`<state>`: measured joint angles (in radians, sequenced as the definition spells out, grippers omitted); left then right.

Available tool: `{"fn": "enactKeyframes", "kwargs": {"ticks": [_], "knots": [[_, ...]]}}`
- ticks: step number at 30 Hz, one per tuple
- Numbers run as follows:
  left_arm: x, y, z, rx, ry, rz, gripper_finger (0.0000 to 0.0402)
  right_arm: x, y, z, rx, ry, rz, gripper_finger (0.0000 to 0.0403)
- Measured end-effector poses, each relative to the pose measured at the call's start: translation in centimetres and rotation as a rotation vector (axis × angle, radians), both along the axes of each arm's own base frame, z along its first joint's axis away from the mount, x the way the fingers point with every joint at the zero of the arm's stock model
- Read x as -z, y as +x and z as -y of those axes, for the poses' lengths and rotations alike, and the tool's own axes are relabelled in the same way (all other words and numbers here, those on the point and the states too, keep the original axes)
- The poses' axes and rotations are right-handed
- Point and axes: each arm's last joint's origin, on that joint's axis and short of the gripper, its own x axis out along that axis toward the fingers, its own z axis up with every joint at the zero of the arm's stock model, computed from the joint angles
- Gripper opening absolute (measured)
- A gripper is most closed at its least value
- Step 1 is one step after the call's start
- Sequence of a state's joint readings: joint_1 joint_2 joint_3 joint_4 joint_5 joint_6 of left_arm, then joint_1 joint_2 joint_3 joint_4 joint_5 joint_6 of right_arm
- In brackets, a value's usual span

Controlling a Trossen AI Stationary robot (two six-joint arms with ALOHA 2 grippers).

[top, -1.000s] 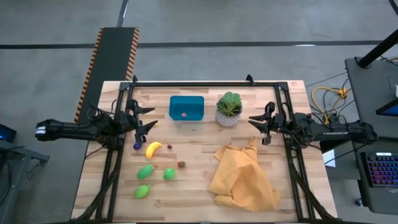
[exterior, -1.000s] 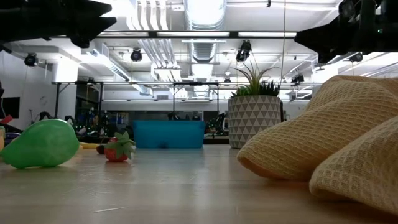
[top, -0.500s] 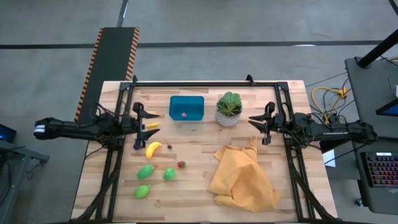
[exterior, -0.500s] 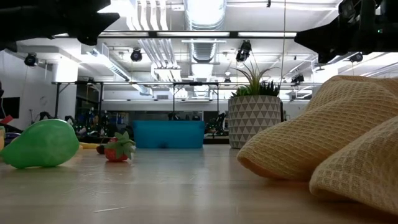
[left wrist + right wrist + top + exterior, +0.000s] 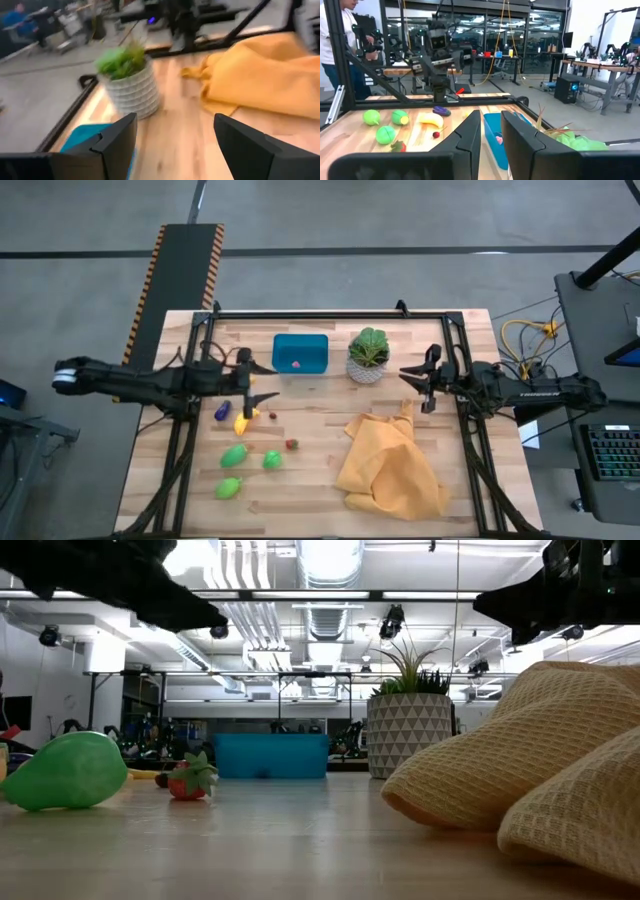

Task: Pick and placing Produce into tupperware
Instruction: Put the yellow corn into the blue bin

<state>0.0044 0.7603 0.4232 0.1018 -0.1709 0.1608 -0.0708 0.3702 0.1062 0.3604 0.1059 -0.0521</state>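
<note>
The left gripper [image 5: 252,383] hovered spread wide and empty over the banana [image 5: 243,420] – right by the tupperware [image 5: 300,353]. It looked like light, hard, slick plastic, so pinching across its middle seemed safest. The right gripper [image 5: 408,385] sat parked, fingers slightly apart, nothing held.
</note>
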Motion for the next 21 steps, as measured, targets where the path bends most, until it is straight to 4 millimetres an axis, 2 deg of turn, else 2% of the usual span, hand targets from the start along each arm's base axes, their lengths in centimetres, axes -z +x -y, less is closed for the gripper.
{"fn": "enactKeyframes", "kwargs": {"ticks": [5, 12, 21], "knots": [[1.0, 0.5, -0.4, -0.145, -0.002, -0.181, 0.025, 0.2, 0.0, 0.0, 0.0, 0.002, -0.021, 0.0068], [1.4, 0.4, -0.6, -0.227, -0.017, -0.294, 0.025, 0.2, 0.0, 0.0, 0.0, 0.001, -0.021, 0.0068], [2.3, -1.3, -0.9, -0.425, -0.098, -0.447, 0.0249, 0.2, 0.0, 0.0, -0.002, 0.02, -0.017, 0.0068]]}}
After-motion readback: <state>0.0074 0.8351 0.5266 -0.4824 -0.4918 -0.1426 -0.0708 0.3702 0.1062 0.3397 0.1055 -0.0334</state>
